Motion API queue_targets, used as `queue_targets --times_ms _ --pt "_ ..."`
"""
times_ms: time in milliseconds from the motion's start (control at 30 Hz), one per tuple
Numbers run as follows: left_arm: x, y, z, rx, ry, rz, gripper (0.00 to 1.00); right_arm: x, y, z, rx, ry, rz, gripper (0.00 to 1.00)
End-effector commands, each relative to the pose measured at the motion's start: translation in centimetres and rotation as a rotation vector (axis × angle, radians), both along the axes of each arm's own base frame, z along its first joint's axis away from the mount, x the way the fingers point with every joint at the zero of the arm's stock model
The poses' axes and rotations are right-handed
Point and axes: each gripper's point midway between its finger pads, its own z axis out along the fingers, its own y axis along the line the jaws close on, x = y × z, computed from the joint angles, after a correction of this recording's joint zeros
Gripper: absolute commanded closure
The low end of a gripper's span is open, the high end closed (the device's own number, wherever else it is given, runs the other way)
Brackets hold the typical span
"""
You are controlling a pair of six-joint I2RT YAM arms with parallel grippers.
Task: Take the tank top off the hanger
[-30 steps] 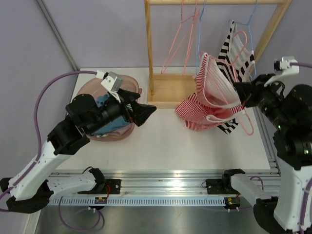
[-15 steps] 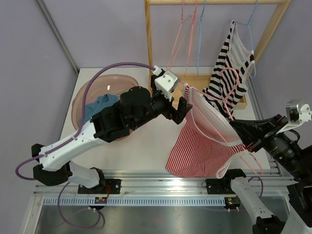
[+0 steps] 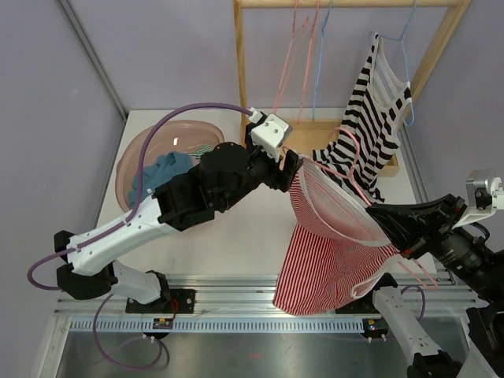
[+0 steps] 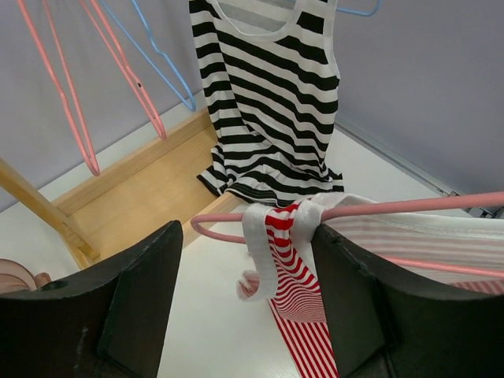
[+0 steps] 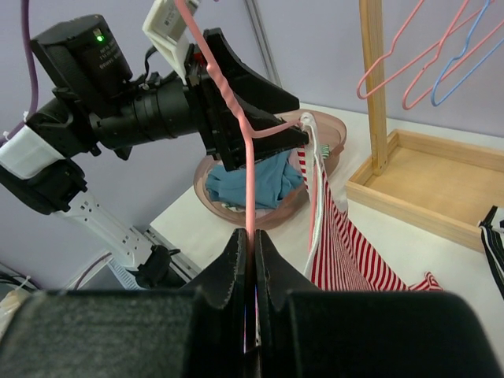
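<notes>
We held the hanger (image 5: 247, 150) clamped in our right gripper (image 5: 252, 240). Our left gripper (image 4: 246, 260) stood open astride the strap (image 4: 256, 228) of the tank top (image 3: 323, 252), looped over the hanger's end. Judged next: close on the strap, draw it off.

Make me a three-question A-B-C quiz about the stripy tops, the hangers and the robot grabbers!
1. Where does the black-and-white tank top hang? A on the wooden rack; B in a drawer; C on a chair.
2. What colour is the hanger in the right gripper? A blue; B pink; C green.
3. How is the left gripper? A shut tight; B open; C out of sight.
Answers: 1 A, it dangles inside the rack's frame. 2 B, the pinched wire is pink. 3 B, its fingers stand apart around the red-and-white tank top's strap.
</notes>
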Motion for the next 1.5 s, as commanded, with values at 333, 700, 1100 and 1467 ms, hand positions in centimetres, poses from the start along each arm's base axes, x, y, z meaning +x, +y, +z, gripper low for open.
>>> queue_targets --times_ms 333,700,1100,1467 --pt "0.4 -1.0 -0.1 -0.053 -0.001 0.008 0.47 0.6 -0.2 2.0 0.077 -0.120 -0.022 1.00" --pt "1.5 -0.2 -1.2 -0.027 0.002 0.089 0.97 -0.3 -0.9 2.7 0.093 -0.161 -0.069 1.00" --pt "5.9 8.8 -1.0 -0.174 0.074 0.529 1.00 -1.5 0.7 -0.4 0.006 -0.137 0.062 1.00" --pt "7.8 11.9 -2.5 -0.243 0.191 0.557 1.00 -1.0 1.4 -1.1 0.033 -0.168 0.111 1.00"
